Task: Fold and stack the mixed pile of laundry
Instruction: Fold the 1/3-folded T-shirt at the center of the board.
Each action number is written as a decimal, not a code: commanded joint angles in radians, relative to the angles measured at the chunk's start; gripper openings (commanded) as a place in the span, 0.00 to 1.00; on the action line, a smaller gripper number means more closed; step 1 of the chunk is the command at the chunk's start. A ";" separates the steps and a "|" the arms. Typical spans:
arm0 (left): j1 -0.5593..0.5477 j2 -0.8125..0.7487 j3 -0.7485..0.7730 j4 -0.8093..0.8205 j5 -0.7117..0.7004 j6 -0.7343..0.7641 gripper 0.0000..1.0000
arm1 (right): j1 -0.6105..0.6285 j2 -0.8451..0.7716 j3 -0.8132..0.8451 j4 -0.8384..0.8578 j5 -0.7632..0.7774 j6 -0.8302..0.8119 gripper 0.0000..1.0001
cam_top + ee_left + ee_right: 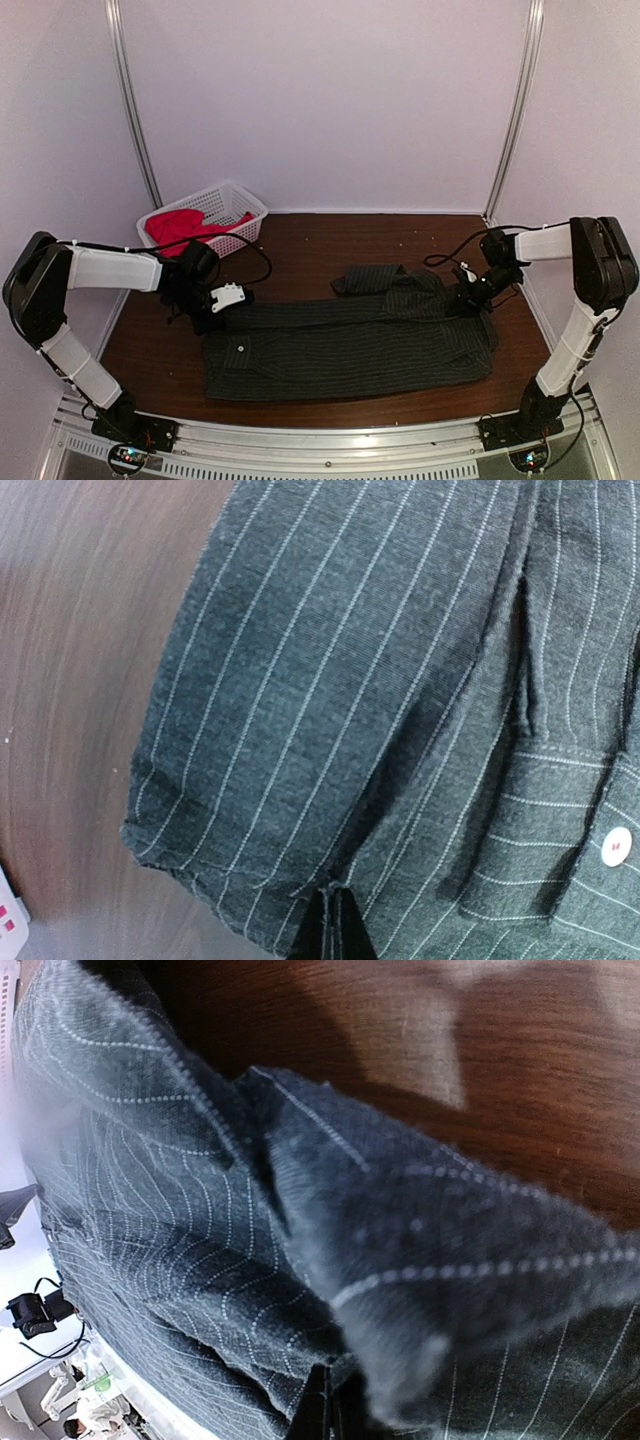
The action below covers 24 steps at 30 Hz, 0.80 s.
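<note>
Pinstriped shirt [350,352], long axis nine to three o'clock.
Left gripper [213,316] pinches its nine o'clock end, right gripper [468,298] its three o'clock end.

a white plastic lattice basket [250,228] sits at the far left corner of the dark wooden table [320,240]. pale walls [320,100] close it in on three sides, with a metal post [135,110] in each back corner.

In basket [252,204], T-shirt [180,226] — on table [310,240], shirt [350,350].
</note>
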 commanded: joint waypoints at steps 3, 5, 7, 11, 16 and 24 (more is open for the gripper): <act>0.000 -0.013 0.059 -0.003 -0.066 0.005 0.00 | -0.006 -0.032 0.070 -0.038 0.026 -0.014 0.00; 0.006 -0.025 0.070 0.002 -0.062 -0.004 0.00 | -0.006 -0.037 0.099 -0.050 0.008 -0.014 0.00; 0.012 -0.032 0.083 0.003 -0.056 -0.011 0.00 | -0.006 -0.044 0.127 -0.067 -0.008 -0.014 0.00; 0.020 -0.025 0.112 -0.007 -0.040 -0.010 0.00 | -0.004 -0.039 0.176 -0.101 -0.036 -0.013 0.02; 0.027 -0.001 0.123 -0.002 -0.037 -0.009 0.00 | 0.001 0.015 0.218 -0.070 -0.009 0.002 0.03; 0.034 0.004 0.135 -0.003 -0.032 -0.001 0.00 | 0.007 0.078 0.228 -0.071 -0.017 -0.035 0.01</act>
